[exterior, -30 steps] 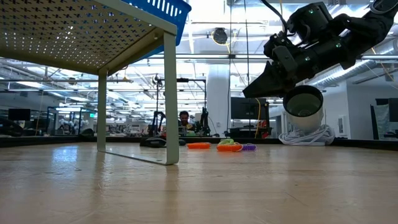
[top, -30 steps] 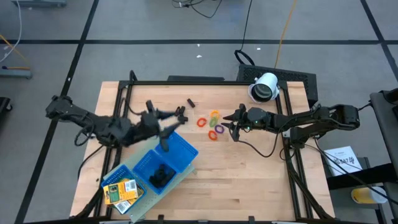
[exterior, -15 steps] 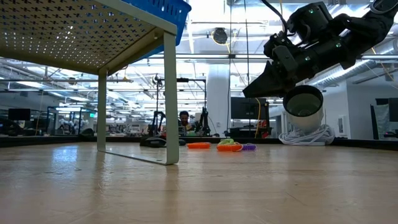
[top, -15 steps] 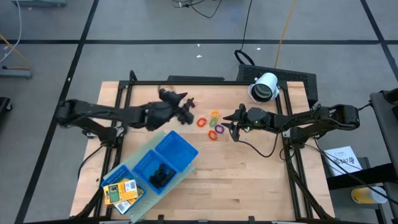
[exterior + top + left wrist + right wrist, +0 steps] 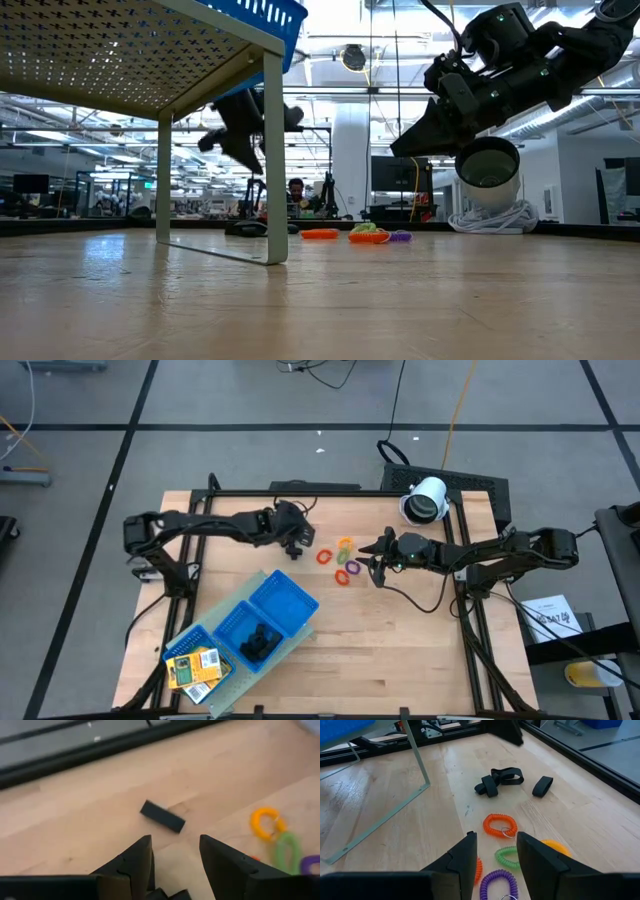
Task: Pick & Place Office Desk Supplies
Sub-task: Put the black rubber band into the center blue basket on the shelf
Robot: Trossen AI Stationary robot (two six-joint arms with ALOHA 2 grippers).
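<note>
High view: left gripper (image 5: pixel 293 542) hovers over the black clips (image 5: pixel 296 546) near the table's (image 5: pixel 400 650) far edge, jaws apart and empty. Right gripper (image 5: pixel 377 556) hangs just beside the coloured rings (image 5: pixel 343 560), jaws apart, empty. More clips and yellow packs (image 5: pixel 193 667) lie in the blue tray (image 5: pixel 290 600).

I see a light wooden tabletop (image 5: pixel 400 640) with a dark metal frame. Lying directly on it: small black clip-like pieces (image 5: pixel 500 779) near the back edge, coiled rings (image 5: pixel 342 562) in red, orange, green, purple and yellow mid-table, and a blue three-compartment tray (image 5: pixel 285 600), apparently raised on thin metal legs.
</note>
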